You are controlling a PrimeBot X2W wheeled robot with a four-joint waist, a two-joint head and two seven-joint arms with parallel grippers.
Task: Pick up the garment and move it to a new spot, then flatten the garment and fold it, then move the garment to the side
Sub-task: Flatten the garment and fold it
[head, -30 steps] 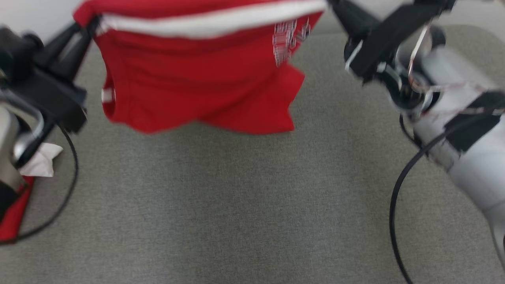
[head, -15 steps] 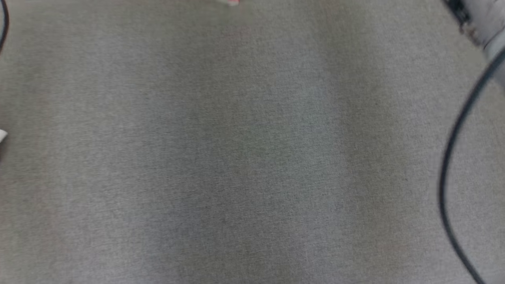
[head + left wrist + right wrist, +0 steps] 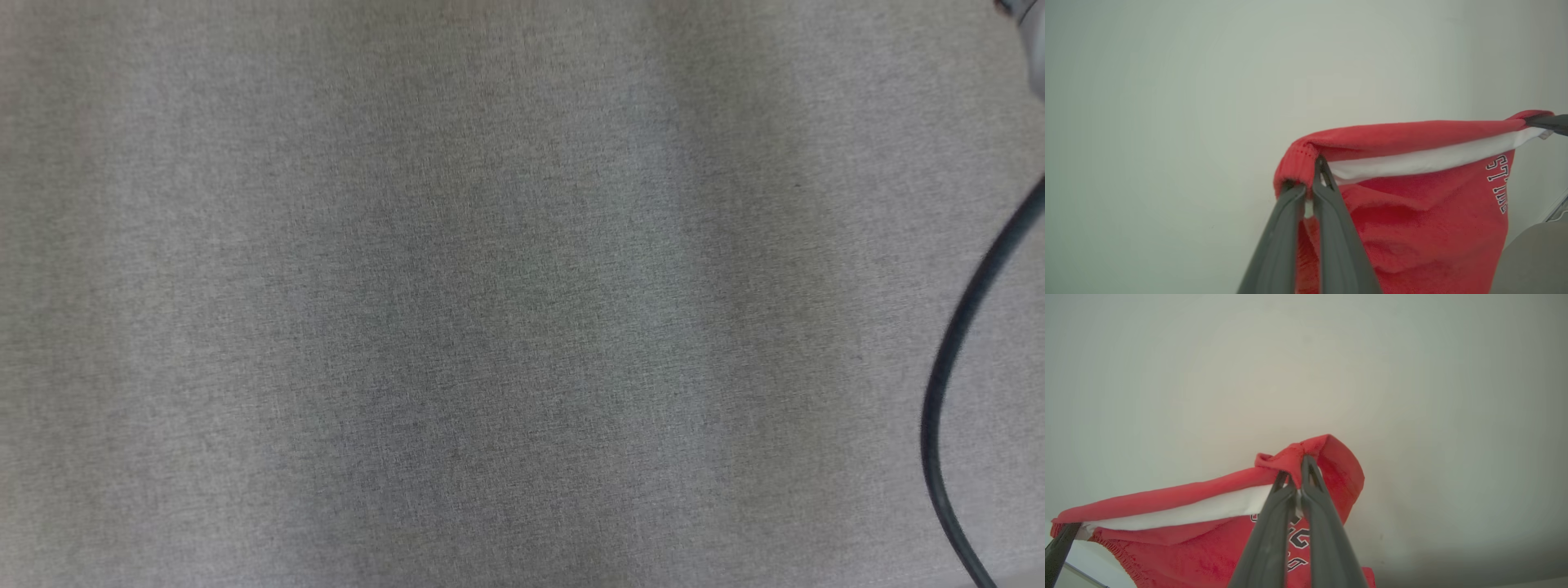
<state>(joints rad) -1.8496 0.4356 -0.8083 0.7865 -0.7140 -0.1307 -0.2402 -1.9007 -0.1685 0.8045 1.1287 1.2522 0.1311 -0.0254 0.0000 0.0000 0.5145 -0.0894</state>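
The garment (image 3: 1412,212) is red knit with a white band along its top edge and lettering on one side. It hangs stretched in the air between both grippers, in front of a pale wall. In the left wrist view my left gripper (image 3: 1308,179) is shut on one ribbed corner, and a dark finger of the right gripper (image 3: 1547,121) pinches the far corner. Seen from the right wrist, my right gripper (image 3: 1295,473) is shut on the other corner of the garment (image 3: 1180,547), with the left gripper's finger (image 3: 1059,547) at the lower left.
The head view looks down on a flat grey fabric surface (image 3: 490,310). A black cable (image 3: 955,367) curves down its right side, and a sliver of pale forearm (image 3: 1033,41) shows in the top right corner.
The head view has swung down over the grey surface, so the garment and both grippers have left its top edge. The cable has slid further right.
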